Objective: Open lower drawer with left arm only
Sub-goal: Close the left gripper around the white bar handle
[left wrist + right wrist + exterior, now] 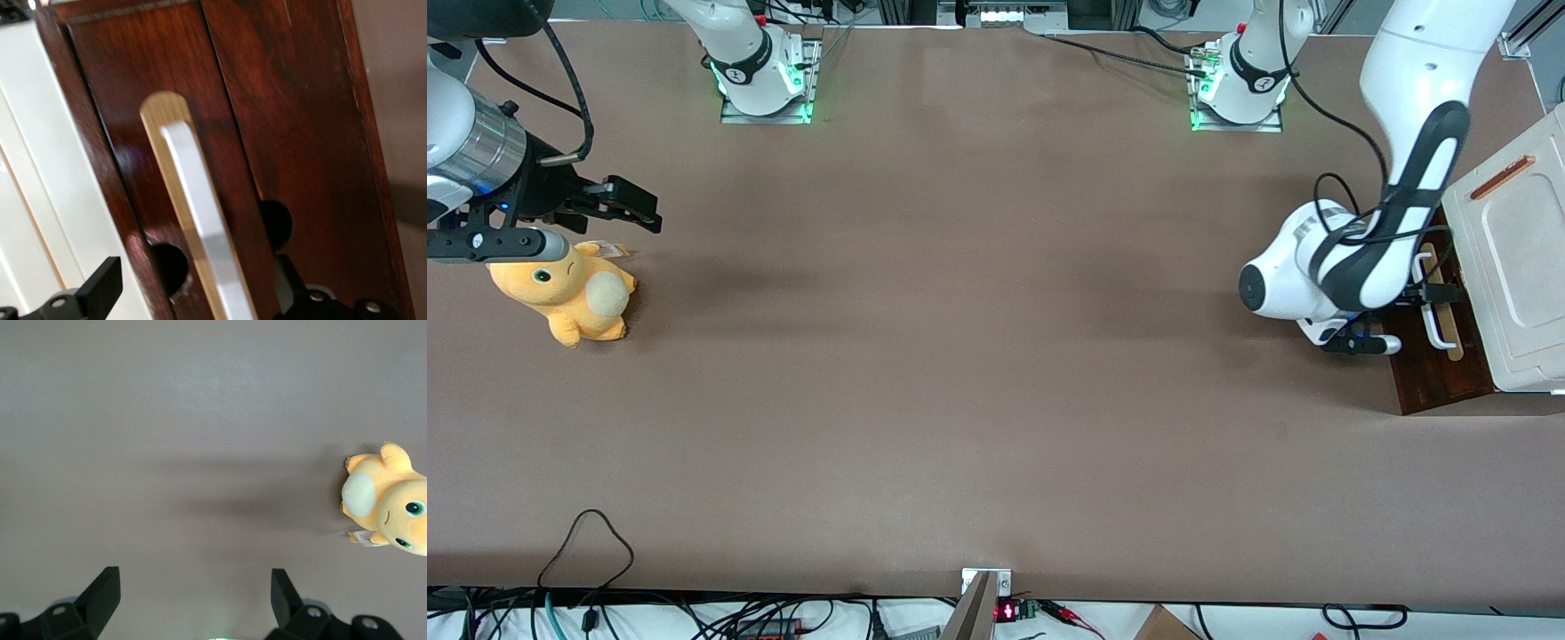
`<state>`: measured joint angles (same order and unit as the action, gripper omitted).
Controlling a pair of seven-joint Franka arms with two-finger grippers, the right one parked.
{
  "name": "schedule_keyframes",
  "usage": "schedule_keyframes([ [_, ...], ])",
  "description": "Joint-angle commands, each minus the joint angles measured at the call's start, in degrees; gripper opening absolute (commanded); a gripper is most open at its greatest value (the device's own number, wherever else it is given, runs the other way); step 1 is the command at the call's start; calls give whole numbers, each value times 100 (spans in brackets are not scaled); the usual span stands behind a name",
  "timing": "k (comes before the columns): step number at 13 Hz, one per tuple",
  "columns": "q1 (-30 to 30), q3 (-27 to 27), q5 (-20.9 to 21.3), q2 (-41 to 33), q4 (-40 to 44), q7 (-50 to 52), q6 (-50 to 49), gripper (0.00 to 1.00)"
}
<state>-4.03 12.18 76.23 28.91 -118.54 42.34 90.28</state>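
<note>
Wrist view: tool (193,293) astride white handle (200,220)

Our left arm (1392,213) reaches down from its base and bends sharply at the wrist. Our gripper (1436,298) points level toward the working arm's end of the table. We hold its two black fingers (100,290) spread wide apart, one on each side of the gap, clamping nothing between them.

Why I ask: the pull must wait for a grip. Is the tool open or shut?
Open: the tool's fingers stand apart, one on each side of the drawer's white handle.
</note>
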Motion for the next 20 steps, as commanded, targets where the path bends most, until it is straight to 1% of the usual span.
schedule_keyframes([
  [1, 87, 4, 410, 106, -134, 381, -327, 100],
  [5, 60, 4, 875, 106, -353, 433, -441, 100],
  [7, 25, 13, 938, 89, -363, 434, -450, 100],
  [8, -1, 13, 938, 62, -363, 364, -415, 89],
  [9, -1, 13, 938, 71, -363, 346, -406, 84],
  [12, -80, 4, 947, 167, -363, 363, -406, 83],
  [15, -89, 4, 990, 246, -354, 407, -397, 68],
  [17, -107, 4, 999, 308, -310, 416, -397, 51],
  [20, -107, 4, 991, 317, -292, 433, -397, 29],
])
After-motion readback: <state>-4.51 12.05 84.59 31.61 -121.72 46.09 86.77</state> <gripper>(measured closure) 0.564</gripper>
